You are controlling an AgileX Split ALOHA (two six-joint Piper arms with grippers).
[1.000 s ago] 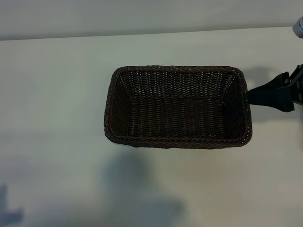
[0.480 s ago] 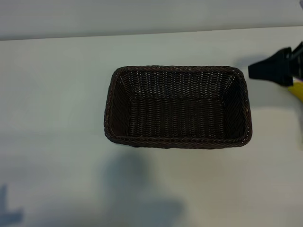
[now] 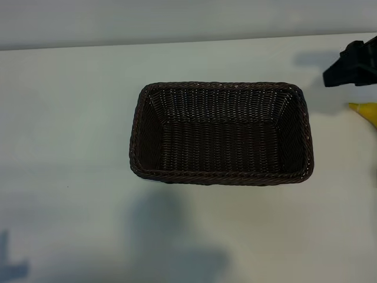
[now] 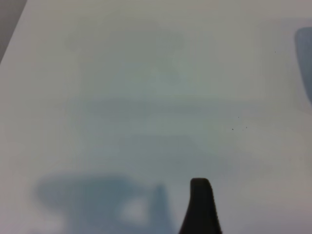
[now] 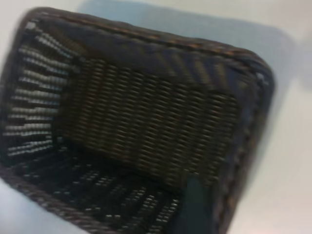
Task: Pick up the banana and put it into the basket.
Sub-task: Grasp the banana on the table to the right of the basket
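Exterior view puts the right gripper [image 3: 353, 66] at the table's far right edge, only its dark fingers in frame, above the table and clear of everything. Jaws stand wide, nothing between them. Its wrist view looks down into the basket [image 5: 146, 131]; one dark finger [image 5: 195, 204] shows at the frame's edge.

Just beside that gripper, nearer the camera, lies the banana [image 3: 366, 112]. Only its pointed yellow tip enters the frame; the body runs out of view to the right. It rests on the white table [image 3: 70, 118], well apart from the basket's [image 3: 221, 134] right rim. Basket empty, sitting square at mid-table.

Left gripper [image 4: 201, 207]: one finger shows in its wrist view, hovering over bare table; jaws wide, holding nothing. Not visible in the exterior view; appears idle.

Handling judgement: the banana is likely light, with smooth skin that may slip, and soft enough to bruise under a hard pinch. The curve may let it roll or pivot in the jaws. Best hold is probably across the thick middle, jaws square to its length, not at the tapering tip. Mid-body is unseen, so its exact lie cannot be told.
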